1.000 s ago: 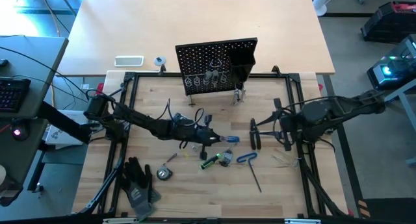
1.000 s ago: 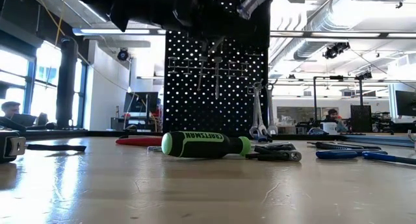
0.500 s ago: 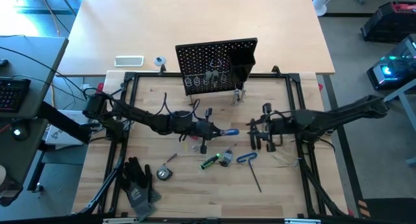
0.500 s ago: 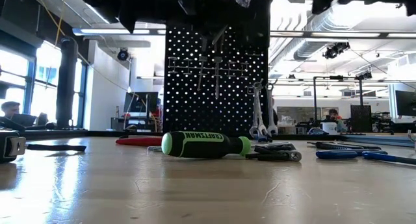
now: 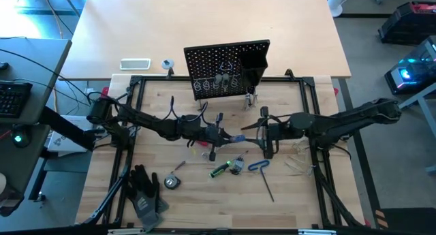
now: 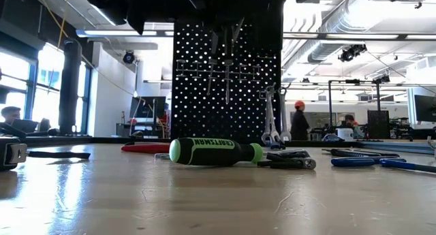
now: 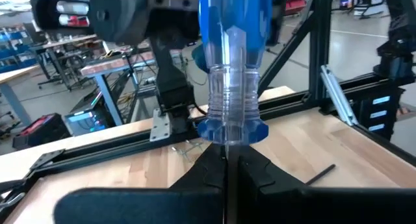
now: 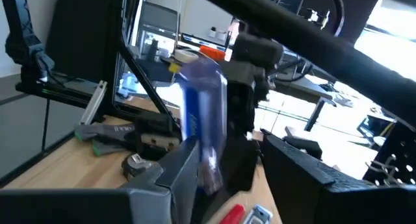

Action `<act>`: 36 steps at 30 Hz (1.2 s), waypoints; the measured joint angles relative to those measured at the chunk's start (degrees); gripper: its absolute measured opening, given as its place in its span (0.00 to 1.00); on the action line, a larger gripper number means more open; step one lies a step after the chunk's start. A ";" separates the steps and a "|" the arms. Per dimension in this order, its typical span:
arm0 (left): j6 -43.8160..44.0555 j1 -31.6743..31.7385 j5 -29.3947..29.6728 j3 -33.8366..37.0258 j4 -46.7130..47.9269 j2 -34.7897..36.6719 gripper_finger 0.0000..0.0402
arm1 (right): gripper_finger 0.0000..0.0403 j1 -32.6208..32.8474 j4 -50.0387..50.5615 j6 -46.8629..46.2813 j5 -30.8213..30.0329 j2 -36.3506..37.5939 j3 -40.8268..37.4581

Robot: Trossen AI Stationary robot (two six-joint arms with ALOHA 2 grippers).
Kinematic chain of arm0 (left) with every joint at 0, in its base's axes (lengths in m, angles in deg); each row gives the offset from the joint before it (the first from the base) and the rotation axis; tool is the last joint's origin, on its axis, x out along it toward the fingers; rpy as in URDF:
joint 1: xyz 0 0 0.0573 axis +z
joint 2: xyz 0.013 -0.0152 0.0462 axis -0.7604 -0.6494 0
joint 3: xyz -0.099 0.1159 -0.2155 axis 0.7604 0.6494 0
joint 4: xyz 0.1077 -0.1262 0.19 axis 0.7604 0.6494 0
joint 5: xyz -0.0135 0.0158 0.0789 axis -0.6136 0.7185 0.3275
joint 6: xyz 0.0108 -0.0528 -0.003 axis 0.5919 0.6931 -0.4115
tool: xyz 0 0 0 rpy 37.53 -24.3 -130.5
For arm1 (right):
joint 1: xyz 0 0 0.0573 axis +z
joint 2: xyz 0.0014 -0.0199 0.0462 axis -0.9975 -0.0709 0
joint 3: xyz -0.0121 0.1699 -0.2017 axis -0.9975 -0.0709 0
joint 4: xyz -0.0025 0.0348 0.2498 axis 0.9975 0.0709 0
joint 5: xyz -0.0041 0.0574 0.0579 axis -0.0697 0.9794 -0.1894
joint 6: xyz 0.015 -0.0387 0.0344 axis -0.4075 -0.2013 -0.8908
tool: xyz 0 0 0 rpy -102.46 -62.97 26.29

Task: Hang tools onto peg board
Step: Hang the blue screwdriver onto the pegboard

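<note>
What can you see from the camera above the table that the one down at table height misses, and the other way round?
Only the high view shows the black gloves, the white device behind the peg board, and the left gripper holding the blue screwdriver out toward the right gripper, whose fingers are open.

Only the low view shows the room behind, with a person in a red hat, and the lettering on the green screwdriver.

Both show the peg board, the green screwdriver and the wrenches hanging on it.
</note>
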 joint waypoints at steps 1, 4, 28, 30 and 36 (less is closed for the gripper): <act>-0.05 0.02 0.11 0.01 -0.01 0.00 0.00 | 0.42 0.00 0.06 0.04 0.07 -0.47 0.62; -0.34 0.07 0.28 0.00 -0.07 0.00 0.00 | 0.44 0.00 0.07 -0.10 0.67 -1.32 1.50; -0.32 0.05 2.19 -0.04 0.09 -0.02 0.00 | 0.44 0.02 -5.51 -3.06 4.48 -3.78 1.77; -0.34 0.04 2.22 -0.04 0.11 -0.02 0.00 | 0.43 0.02 -6.43 -3.09 4.37 -5.13 1.77; -0.31 0.00 3.30 -0.06 1.22 -0.02 0.00 | 0.34 0.00 -10.47 -1.70 3.93 -7.05 1.77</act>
